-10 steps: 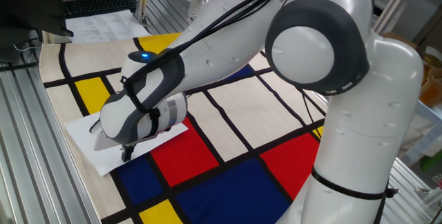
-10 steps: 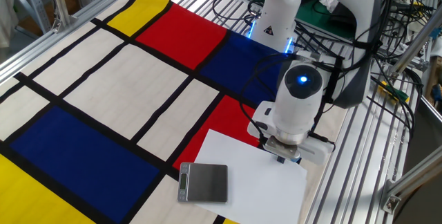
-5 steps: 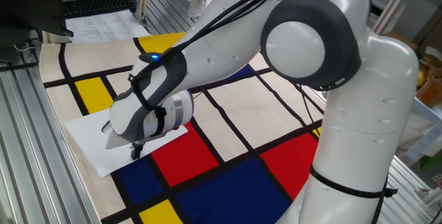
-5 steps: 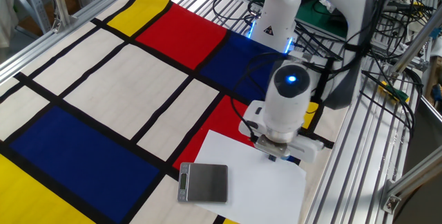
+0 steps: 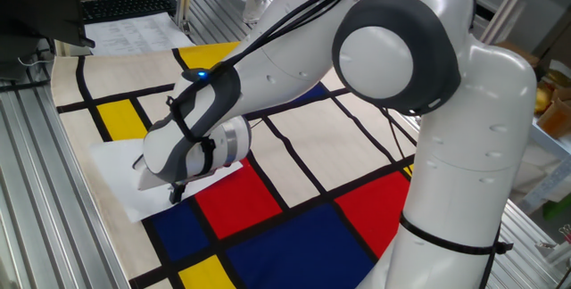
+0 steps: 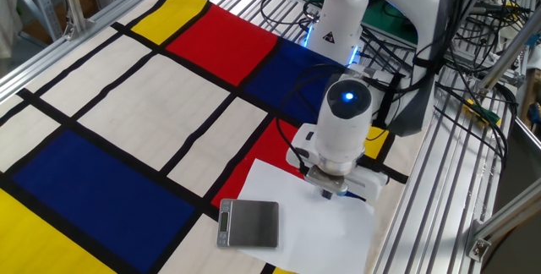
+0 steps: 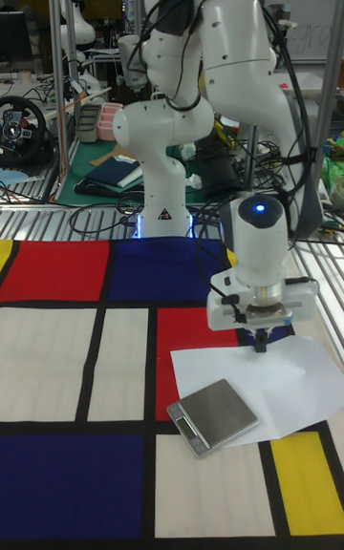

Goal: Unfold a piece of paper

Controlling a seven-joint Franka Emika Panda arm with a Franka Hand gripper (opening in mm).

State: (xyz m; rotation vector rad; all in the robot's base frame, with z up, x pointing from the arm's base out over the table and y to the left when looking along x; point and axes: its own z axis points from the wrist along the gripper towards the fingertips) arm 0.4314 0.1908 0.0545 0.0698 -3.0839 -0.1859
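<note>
The piece of paper point(image 6: 314, 227) is a blank white sheet lying at the edge of the coloured mat; it also shows as the piece of paper point(image 5: 116, 175) and the piece of paper point(image 7: 291, 386). My gripper point(image 7: 260, 342) points straight down over its far edge. The dark fingertips stand close together and look shut, touching the sheet or just above it. I cannot tell whether any paper is pinched between them. The gripper point(image 6: 328, 193) hides that part of the sheet, and the gripper point(image 5: 174, 193) is by the sheet's edge next to the red square.
A small flat grey block point(image 6: 248, 223) rests on the paper's near corner. Printed sheets point(image 5: 134, 30) and a keyboard point(image 5: 125, 5) lie beyond the mat. Cables point(image 6: 292, 8) and the robot base point(image 7: 162, 216) are behind the mat. Metal rails point(image 6: 439, 189) border it.
The gripper has slid along the paper's far edge towards the red square and the middle of the mat. The sheet and the grey block stay about where they were.
</note>
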